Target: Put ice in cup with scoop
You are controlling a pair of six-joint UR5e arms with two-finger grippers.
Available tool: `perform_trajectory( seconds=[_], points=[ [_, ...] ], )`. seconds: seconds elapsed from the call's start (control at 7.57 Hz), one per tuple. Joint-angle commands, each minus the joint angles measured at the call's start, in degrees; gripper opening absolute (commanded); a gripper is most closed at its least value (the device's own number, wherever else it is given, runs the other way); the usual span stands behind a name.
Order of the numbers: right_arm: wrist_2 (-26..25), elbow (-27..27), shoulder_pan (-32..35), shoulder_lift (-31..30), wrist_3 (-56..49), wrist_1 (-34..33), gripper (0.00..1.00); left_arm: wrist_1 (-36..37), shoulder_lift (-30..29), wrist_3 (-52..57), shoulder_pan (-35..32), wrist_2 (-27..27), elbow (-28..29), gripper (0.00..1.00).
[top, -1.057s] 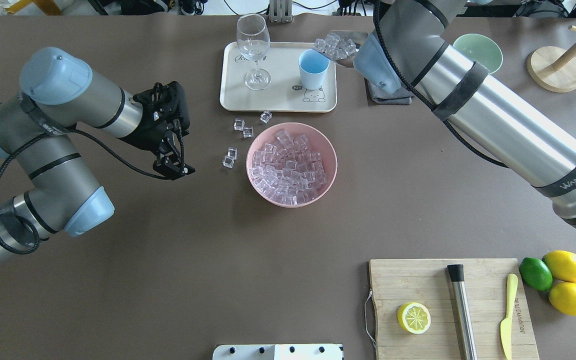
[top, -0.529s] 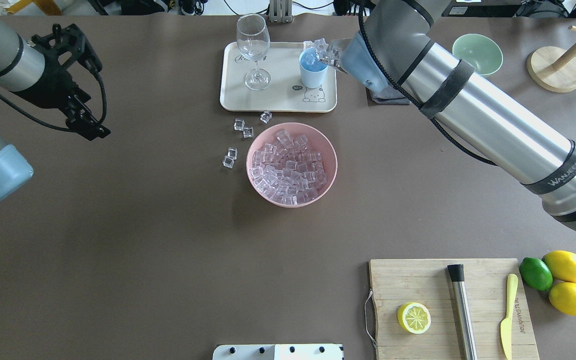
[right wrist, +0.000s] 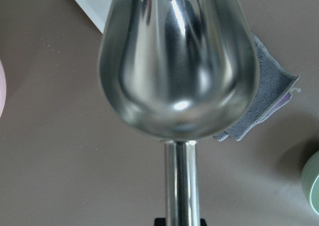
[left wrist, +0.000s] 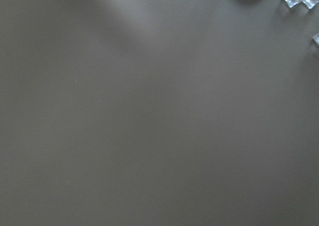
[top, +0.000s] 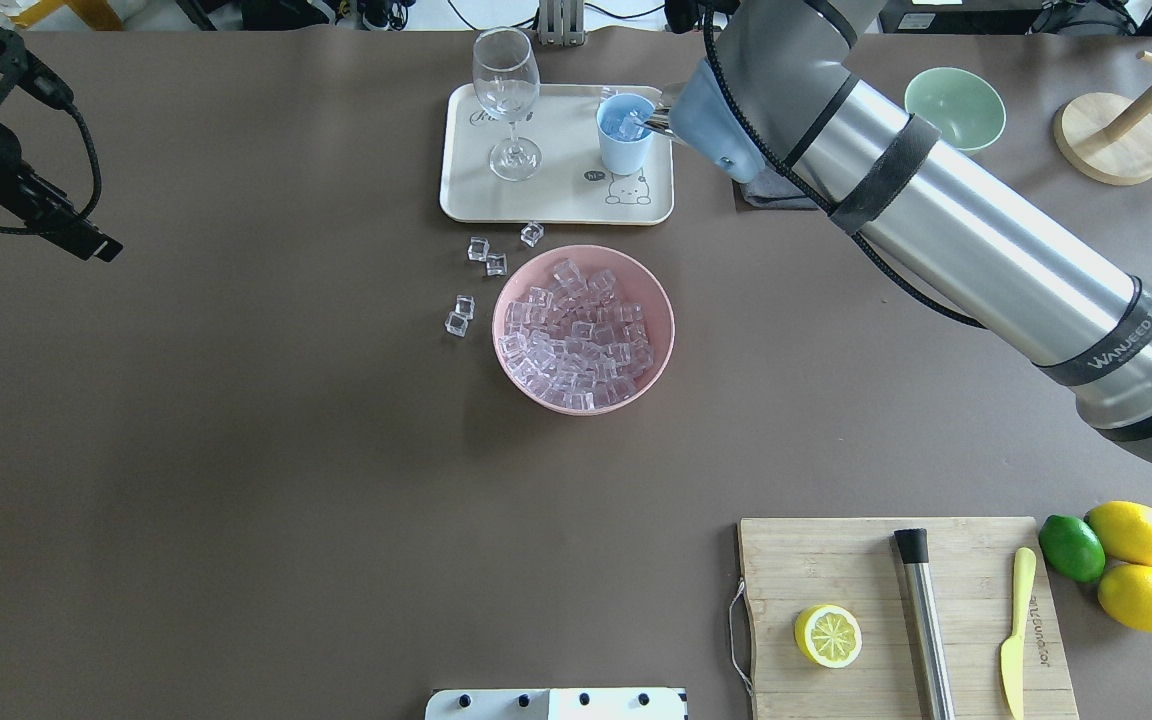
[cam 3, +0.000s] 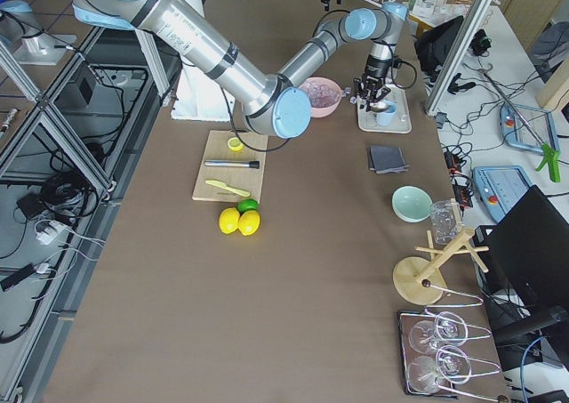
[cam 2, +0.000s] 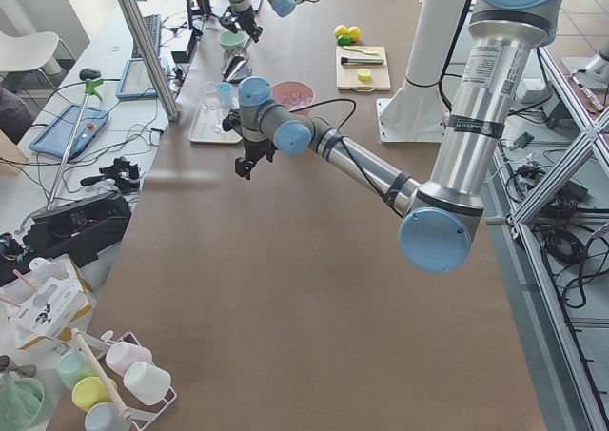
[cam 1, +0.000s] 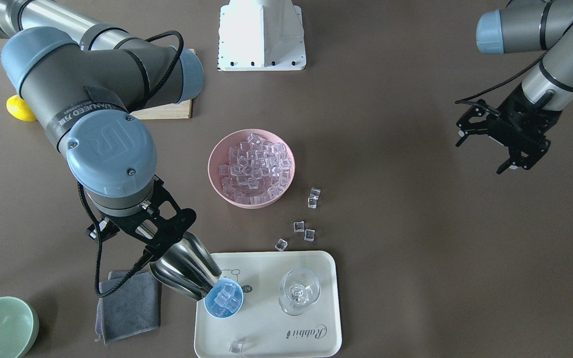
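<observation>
The light-blue cup point(top: 626, 137) stands on the white tray point(top: 556, 205) and holds a few ice cubes point(cam 1: 224, 297). My right gripper point(cam 1: 159, 247) is shut on the handle of the silver scoop point(cam 1: 185, 268). The scoop is tipped steeply with its mouth at the cup's rim, and its hollow inside fills much of the right wrist view point(right wrist: 179, 56). The pink bowl point(top: 658, 300) is full of ice point(top: 576, 335). Several loose cubes point(top: 484, 257) lie on the table to its left, and one cube point(cam 1: 237, 346) lies on the tray. My left gripper point(cam 1: 483, 155) is open and empty, far off at the table's side.
A stemmed glass point(top: 507, 100) stands on the tray next to the cup. A grey cloth point(cam 1: 130, 306) and a pale-green bowl point(top: 956, 105) lie beyond the scoop. A cutting board point(top: 896, 620) bears a lemon half, a steel cylinder and a yellow knife, with lemons and a lime beside it.
The scoop tipped further at the cup, and its ice cubes dropped into the cup. My left arm swung away to the far left of the table.
</observation>
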Motion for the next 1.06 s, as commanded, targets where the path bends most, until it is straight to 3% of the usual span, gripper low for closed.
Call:
perform_trajectory(
  seconds=[0.0, 0.26, 0.4, 0.66, 0.79, 0.93],
  points=[
    [-1.22, 1.06, -0.04, -0.22, -1.16, -0.93, 0.0, -0.19, 3.49, -0.52, -9.35, -0.87, 1.1, 0.98],
    [-0.08, 9.73, 1.52, -7.12, -0.29, -1.55, 0.0, -0.01, 6.76, 0.09, -18.95, -2.1, 6.17, 0.98],
    [3.92, 13.25, 4.23, -11.43, 0.33, -1.03, 0.0, -0.1, 8.42, 0.18, -22.82, -2.1, 10.12, 0.99],
    [6.33, 22.55, 6.98, -21.78, 5.05, 1.42, 0.0, -0.01, 10.28, 9.1, -26.37, -2.1, 15.06, 0.99],
    [7.21, 28.35, 7.42, -30.2, 13.35, 6.49, 0.0, -0.01, 10.29, 9.23, -26.37, -2.1, 15.6, 0.99],
    [11.57, 29.54, 8.21, -35.59, 24.57, 10.97, 0.0, -0.01, 10.29, 9.23, -26.29, -2.1, 15.69, 0.99]
  ],
)
